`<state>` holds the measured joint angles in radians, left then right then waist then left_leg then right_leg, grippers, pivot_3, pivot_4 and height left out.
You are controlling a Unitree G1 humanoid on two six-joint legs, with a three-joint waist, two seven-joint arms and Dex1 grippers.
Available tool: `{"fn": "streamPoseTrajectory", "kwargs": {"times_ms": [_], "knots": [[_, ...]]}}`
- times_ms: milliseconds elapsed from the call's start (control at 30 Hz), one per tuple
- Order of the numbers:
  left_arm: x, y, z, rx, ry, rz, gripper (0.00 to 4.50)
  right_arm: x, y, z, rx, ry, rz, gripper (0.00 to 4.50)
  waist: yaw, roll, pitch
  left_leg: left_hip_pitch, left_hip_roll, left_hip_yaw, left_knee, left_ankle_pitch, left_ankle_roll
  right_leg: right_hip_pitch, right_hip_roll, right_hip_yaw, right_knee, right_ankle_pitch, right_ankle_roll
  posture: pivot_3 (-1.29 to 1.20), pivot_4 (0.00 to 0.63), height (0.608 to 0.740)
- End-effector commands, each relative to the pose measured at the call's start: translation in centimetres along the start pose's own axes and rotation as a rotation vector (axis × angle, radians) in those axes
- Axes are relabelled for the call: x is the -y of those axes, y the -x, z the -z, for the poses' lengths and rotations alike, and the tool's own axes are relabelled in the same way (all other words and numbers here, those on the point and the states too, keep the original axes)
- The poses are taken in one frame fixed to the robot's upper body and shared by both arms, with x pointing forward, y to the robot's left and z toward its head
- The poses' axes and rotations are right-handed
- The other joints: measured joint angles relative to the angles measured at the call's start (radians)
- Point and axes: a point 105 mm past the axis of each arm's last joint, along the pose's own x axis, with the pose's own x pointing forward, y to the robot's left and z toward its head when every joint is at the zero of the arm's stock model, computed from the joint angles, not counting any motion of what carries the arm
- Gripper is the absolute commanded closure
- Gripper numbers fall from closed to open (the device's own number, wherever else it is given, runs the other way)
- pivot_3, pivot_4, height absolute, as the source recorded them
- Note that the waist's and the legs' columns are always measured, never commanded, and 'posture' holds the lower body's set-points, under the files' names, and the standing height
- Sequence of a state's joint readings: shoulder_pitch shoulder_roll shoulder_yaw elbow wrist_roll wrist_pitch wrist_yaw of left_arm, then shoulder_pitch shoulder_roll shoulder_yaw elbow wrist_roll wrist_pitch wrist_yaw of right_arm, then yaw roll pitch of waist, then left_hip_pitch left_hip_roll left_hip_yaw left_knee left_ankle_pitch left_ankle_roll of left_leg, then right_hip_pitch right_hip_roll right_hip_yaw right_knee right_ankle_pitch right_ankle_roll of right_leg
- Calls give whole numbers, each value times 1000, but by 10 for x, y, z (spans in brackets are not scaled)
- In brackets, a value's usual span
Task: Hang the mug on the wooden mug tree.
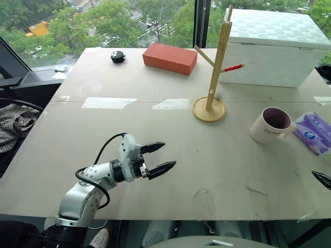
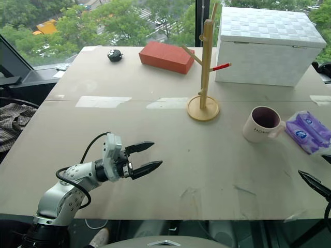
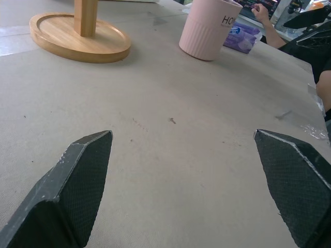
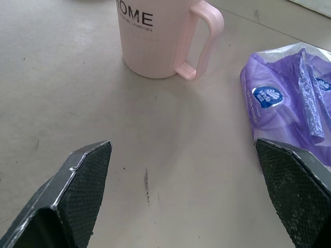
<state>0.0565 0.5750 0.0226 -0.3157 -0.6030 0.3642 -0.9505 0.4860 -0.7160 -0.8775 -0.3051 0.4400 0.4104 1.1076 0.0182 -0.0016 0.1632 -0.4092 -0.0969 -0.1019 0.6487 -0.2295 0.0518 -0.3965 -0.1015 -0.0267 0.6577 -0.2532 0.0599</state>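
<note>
The mug [image 1: 272, 124] stands upright at 4 o'clock from the tree [image 1: 213, 67]; left gripper [image 1: 159, 157] and right gripper [image 4: 191, 194] are both spread and empty.

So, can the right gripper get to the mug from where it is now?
Probably yes. The right gripper is open and faces the mug, which stands upright with bare table between them. The purple packet lies beside the handle, off to the side of that path.
</note>
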Motion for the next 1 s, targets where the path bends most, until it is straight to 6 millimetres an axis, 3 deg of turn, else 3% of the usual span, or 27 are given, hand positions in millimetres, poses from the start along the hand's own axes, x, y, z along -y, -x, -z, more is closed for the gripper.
{"fn": "streamPoseTrajectory", "kwargs": {"times_ms": [33, 100, 233, 367, 533, 733, 1000], "knots": [[3, 8, -19, 20, -30, 15, 0, 1, -15, 3, 17, 49, 114, 32, 0, -2, -1, 0, 0, 0, 0, 0, 0, 0, 0, 0, 0, 0, -1, 0, 150, 740], [1, 11, -33, 57, -61, 30, 0, 0, -36, 4, 48, 13, 218, 32, -3, -9, -3, -1, 2, -1, -1, 2, 3, -1, 2, -1, -1, 1, -3, 0, 150, 740], [11, 15, -48, 101, -110, 131, 0, -14, -61, -5, 129, -103, 284, 32, -3, 2, -5, -5, 2, 2, -1, 2, 3, -6, 3, 3, -2, 1, -4, 0, 150, 740], [21, 15, -59, 127, -125, 230, 0, -22, -82, -12, 199, -148, 428, 32, -1, 2, -4, -5, 2, 1, -2, 2, 2, -8, 4, 3, -1, 1, -4, 0, 150, 740], [32, 12, -74, 155, -148, 309, 0, -23, -87, -10, 228, -183, 534, 32, 0, 2, -4, -5, 2, 1, -2, 2, 3, -8, 4, 4, -1, 1, -4, 0, 150, 740], [34, 10, -75, 138, -172, 328, 0, -14, -88, -11, 262, -197, 593, 32, -7, 2, -4, -3, 3, 4, -2, 3, 2, -8, 7, 8, 0, 2, -4, 0, 150, 740], [41, 8, -75, 140, -182, 320, 0, -11, -112, -19, 290, -208, 577, 32, -6, 2, -4, -1, 4, 5, -2, 3, 2, -8, 9, 10, 1, 2, -5, 0, 150, 740]]}}
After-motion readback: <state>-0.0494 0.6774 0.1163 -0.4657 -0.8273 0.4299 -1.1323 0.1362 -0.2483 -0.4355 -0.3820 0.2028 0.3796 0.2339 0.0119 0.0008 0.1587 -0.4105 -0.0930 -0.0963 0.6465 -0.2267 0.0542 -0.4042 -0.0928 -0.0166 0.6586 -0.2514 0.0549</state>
